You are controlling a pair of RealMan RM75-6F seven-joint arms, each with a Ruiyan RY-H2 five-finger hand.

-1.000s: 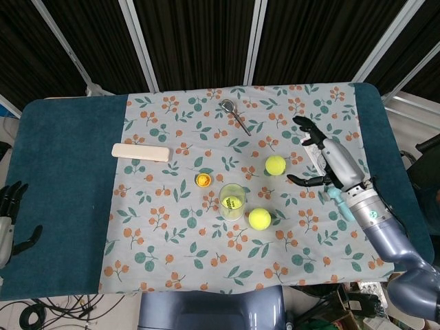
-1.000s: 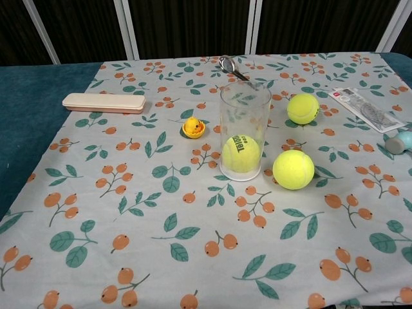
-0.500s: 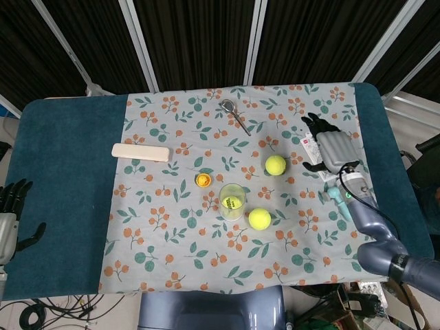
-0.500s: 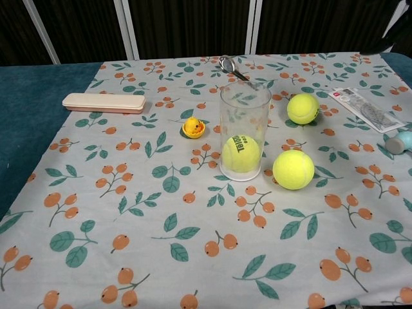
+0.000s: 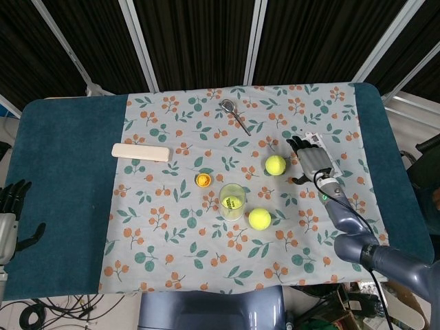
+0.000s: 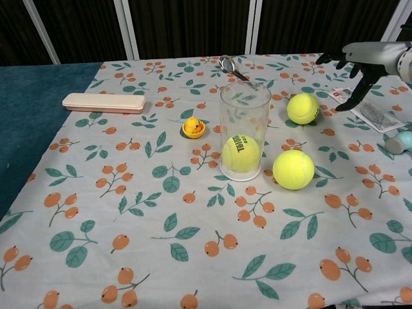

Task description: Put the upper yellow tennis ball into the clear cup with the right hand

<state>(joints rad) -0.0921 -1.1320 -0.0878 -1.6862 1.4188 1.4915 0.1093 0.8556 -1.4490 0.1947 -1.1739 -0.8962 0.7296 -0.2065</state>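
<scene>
Upper tennis ball (image 5: 276, 164) (image 6: 303, 108): fuzzy yellow sphere, resting on the floral cloth (image 5: 172, 227), right of and behind the clear cup (image 5: 232, 201) (image 6: 244, 131). Cup: smooth clear cylinder, upright, already holding another ball. Right hand (image 5: 311, 159) (image 6: 360, 61): just beside the upper ball, fingers spread, holding nothing. Left hand (image 5: 9, 218): at table edge, fingers apart, nothing held.

A floral-patterned tablecloth (image 5: 172, 227) is spread over a dark teal table (image 5: 62, 172). A flat cream rectangular case (image 5: 140, 152) is laid near the cloth's left edge. A metal spoon (image 5: 235, 115) is placed at the far side. A small orange-and-yellow toy (image 5: 202, 180) is set just beside the middle. A second yellow tennis ball (image 5: 259, 218) is seen on the near side, and a printed white packet (image 6: 368, 109) and a pale blue object (image 6: 402, 141) at the right.
</scene>
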